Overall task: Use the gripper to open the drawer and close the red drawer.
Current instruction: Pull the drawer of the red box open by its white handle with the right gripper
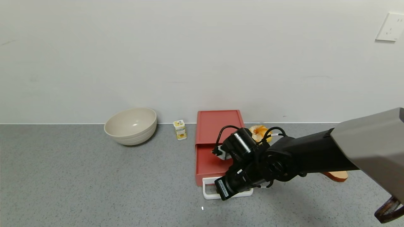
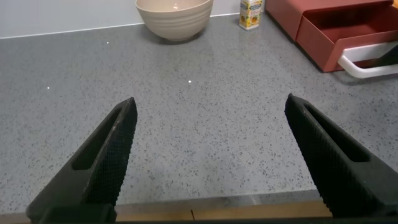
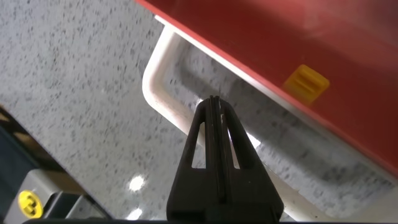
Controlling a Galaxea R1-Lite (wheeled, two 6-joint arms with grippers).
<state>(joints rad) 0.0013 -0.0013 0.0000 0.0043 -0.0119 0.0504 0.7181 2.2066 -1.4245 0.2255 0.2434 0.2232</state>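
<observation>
The right gripper (image 3: 214,106), jaws closed and empty, hooks the white handle (image 1: 208,190). The drawer (image 1: 210,164) is pulled open toward 6 o'clock. Next it needs a push toward 12 o'clock

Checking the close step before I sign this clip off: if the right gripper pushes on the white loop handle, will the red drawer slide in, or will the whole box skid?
The drawer stands pulled partway out of its box. The right gripper, fingers shut, sits inside the white handle. The box looks like thin, light plastic on a smooth counter, so it may skid. The rigid handle should not flex.
</observation>
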